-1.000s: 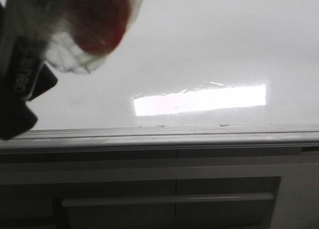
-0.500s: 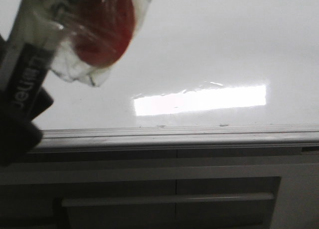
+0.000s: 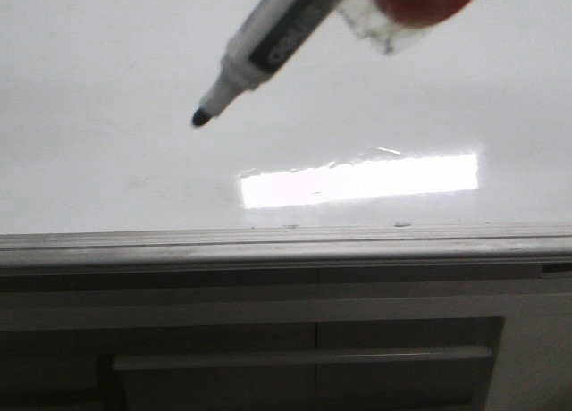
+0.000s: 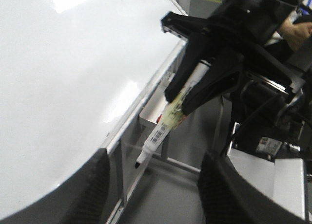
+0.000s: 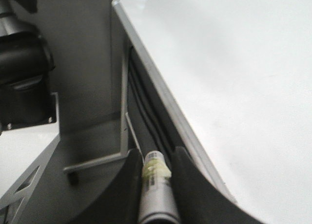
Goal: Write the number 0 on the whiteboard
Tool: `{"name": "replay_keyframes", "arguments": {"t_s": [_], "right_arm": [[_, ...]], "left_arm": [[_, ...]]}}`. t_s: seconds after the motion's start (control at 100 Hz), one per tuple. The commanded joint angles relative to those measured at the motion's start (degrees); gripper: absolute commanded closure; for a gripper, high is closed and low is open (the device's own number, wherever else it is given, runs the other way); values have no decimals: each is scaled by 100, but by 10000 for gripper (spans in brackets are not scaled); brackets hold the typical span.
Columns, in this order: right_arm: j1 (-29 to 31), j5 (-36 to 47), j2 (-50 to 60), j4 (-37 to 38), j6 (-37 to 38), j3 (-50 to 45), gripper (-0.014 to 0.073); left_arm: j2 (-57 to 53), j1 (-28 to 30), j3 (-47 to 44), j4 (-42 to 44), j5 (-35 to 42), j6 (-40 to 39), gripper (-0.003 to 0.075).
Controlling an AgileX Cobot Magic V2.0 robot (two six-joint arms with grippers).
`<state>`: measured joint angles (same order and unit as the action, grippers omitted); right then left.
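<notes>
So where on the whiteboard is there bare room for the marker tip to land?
The whiteboard is blank everywhere: bare left of the glare patch, above the edge rail. Only the top centre is crowded, by the marker in the right gripper.

We note a marker point(image 3: 268, 49) slanting down from the top of the front view, black tip lowest, cap off. A red blob under crumpled clear wrap point(image 3: 420, 0) sits by its upper end. Yellowish tape rings the barrel point(image 5: 156, 171). A bright rectangular glare patch point(image 3: 357, 180) lies below the tip. A dark grey cabinet point(image 3: 268, 313) with a pale horizontal handle point(image 3: 304, 357) fills the lower frame.
</notes>
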<state>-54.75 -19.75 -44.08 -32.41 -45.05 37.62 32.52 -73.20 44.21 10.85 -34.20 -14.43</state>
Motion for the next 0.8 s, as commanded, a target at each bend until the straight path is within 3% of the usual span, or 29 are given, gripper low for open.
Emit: {"name": "replay_keyframes", "arguments": {"t_s": [0.0, 0.27, 0.55, 0.79], "right_arm": [[11, 1140, 408, -52, 90, -338, 641], [11, 3321, 781, -52, -4, -1502, 641], [25, 4084, 235, -62, -651, -1361, 641], [672, 4085, -671, -746, -1101, -762, 641]], "left_arm": [[-405, -40, -132, 698, 414, -968, 432], [-1477, -40, -1105, 3227, 414, -3748, 743], [-1619, -40, -1317, 3541, 414, -4064, 740], [-1619, -40, -1317, 3541, 414, -4064, 740]]}}
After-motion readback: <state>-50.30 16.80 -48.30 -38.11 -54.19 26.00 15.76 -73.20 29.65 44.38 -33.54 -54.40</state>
